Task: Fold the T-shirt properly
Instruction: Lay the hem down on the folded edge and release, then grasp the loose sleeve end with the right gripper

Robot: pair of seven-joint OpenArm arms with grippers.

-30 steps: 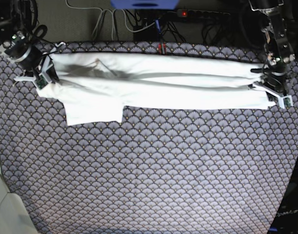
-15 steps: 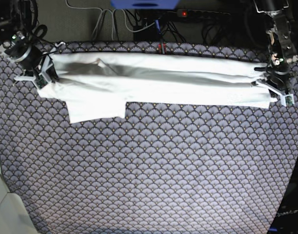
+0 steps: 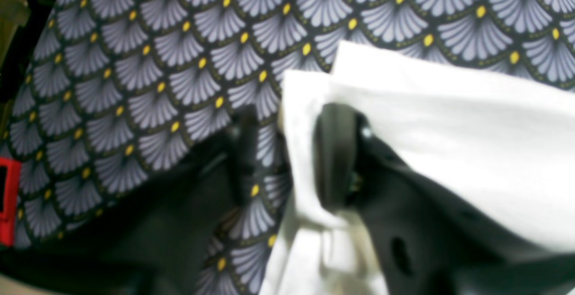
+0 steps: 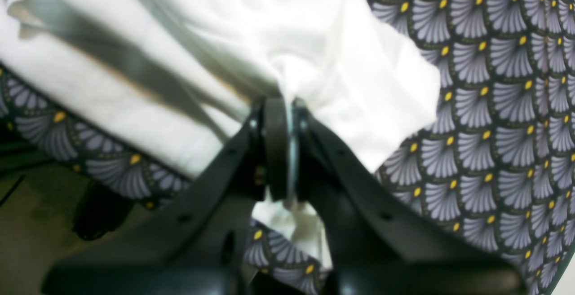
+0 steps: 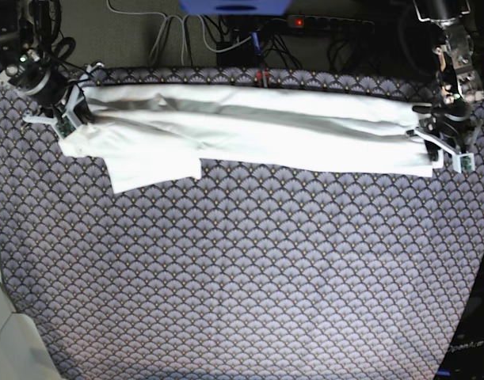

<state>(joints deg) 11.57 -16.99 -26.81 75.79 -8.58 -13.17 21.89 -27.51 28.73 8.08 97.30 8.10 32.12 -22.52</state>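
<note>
The white T-shirt (image 5: pixel 249 127) lies plain side up, stretched into a long band across the far part of the table, with one sleeve (image 5: pixel 154 170) sticking out toward the front. No print shows. My right gripper (image 5: pixel 67 111) is at the band's left end, and the right wrist view shows it (image 4: pixel 282 106) shut on a bunched fold of the shirt (image 4: pixel 269 25). My left gripper (image 5: pixel 433 141) is at the right end. In the left wrist view its jaws (image 3: pixel 289 151) stand apart. The shirt's edge (image 3: pixel 449 129) drapes over one finger (image 3: pixel 334 156), with table showing beside the other finger.
A scallop-patterned tablecloth (image 5: pixel 242 277) covers the table. A power strip with a red light (image 5: pixel 321 22) and cables (image 5: pixel 186 36) lie just beyond the far edge. The right arm's base stands at the far left corner, the left arm's at the far right.
Both grippers have moved a little toward the far edge. The shirt band and its sleeve have shifted that way with them.
</note>
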